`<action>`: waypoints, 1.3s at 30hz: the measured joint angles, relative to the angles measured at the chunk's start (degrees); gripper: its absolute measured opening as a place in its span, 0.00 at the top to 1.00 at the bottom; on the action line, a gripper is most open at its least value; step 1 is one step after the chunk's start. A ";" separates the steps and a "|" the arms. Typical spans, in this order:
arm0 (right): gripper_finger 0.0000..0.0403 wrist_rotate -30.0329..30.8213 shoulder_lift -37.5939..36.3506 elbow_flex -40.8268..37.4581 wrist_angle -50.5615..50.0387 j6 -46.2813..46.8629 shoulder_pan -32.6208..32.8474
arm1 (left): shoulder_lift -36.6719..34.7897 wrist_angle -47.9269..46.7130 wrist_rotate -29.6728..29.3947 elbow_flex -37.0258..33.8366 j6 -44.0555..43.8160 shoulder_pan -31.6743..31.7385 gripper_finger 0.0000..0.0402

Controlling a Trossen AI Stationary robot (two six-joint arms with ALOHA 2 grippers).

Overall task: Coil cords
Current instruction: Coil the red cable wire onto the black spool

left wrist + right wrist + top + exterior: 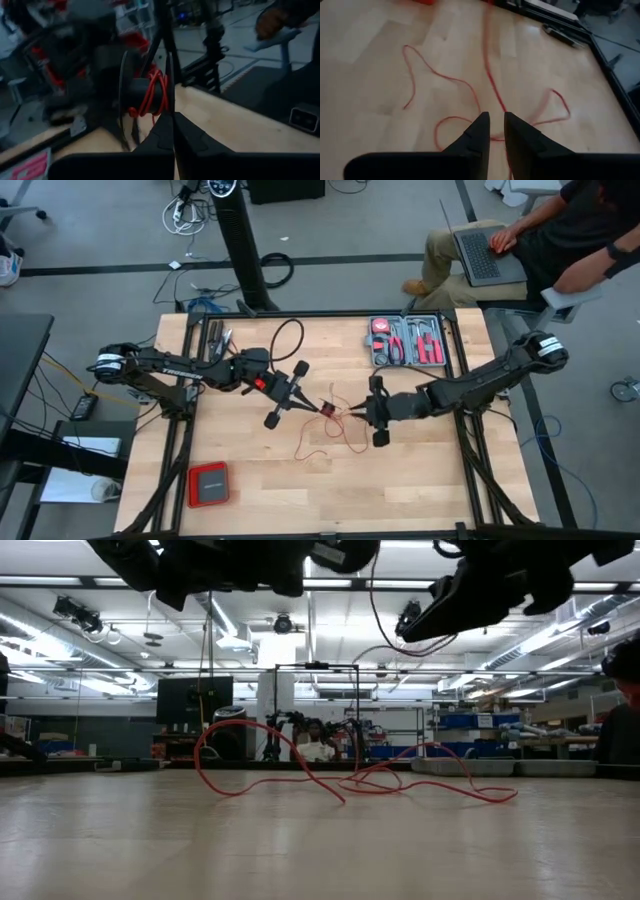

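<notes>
At mid-tabletop [420, 490] the left hand [296, 394] is clamped on a black spool [145, 95] wound with the red cord [450, 80], whose slack lies looped loosely; the right hand [493, 131], fingers slightly parted, hovers above it.
</notes>
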 joint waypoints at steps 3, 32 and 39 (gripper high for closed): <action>0.87 -1.38 0.39 -0.20 1.61 -1.44 -2.03 | 0.00 1.16 1.89 0.00 -0.02 0.00 1.00; 0.87 -22.72 8.68 -0.18 15.22 -10.16 -10.11 | -0.02 6.34 2.26 0.00 -6.79 -0.09 1.00; 0.87 -21.48 8.79 0.86 15.15 -10.22 -9.97 | -0.02 8.37 2.01 0.00 -8.36 -0.09 1.00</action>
